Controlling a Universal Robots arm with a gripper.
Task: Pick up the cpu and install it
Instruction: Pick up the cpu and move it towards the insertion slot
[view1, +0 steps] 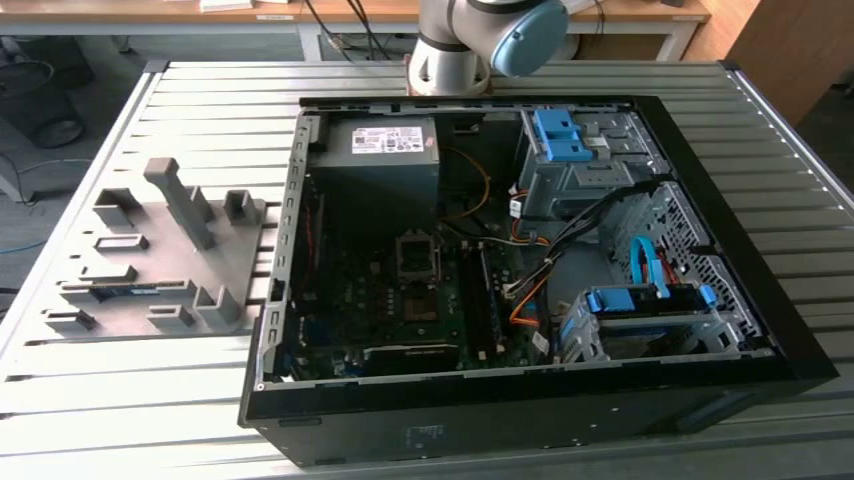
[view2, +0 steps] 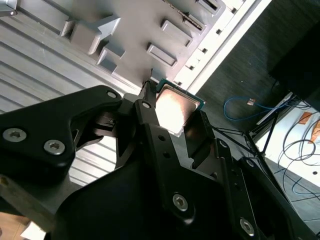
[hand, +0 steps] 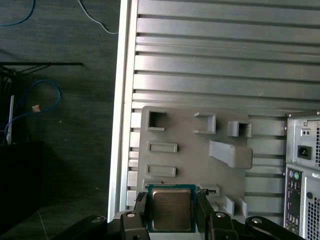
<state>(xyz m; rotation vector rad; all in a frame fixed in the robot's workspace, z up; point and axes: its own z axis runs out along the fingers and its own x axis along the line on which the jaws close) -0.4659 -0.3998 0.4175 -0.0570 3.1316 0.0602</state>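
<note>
The end effector (hand: 172, 214) is closed narrow on the cpu (hand: 171, 207), one dark finger (hand: 141, 210) pressed to each side edge of the chip. The silvery metal top faces the first wrist view, and the green rim shows around it. In the second wrist view the cpu (view2: 174, 110) sits the same way in the end effector (view2: 172, 119).

I'd say the pick-up is done and the carry is in hand. The chip looks to hang clear above the grey holder plate (hand: 200, 152) on the slatted tabletop (hand: 225, 60), close to the tabletop's edge, with the floor beyond it.

The open computer case (view1: 534, 250) lies to the exterior view's right of the holder plate (view1: 160, 250), well apart from the chip. What looks like the empty socket (view1: 418, 255) sits mid-board. Installing will call for a level chip, squared to that frame and set down gently.

The arm (view1: 467, 40) rises from its base at the far side of the tabletop (view1: 134, 400), behind the case.
</note>
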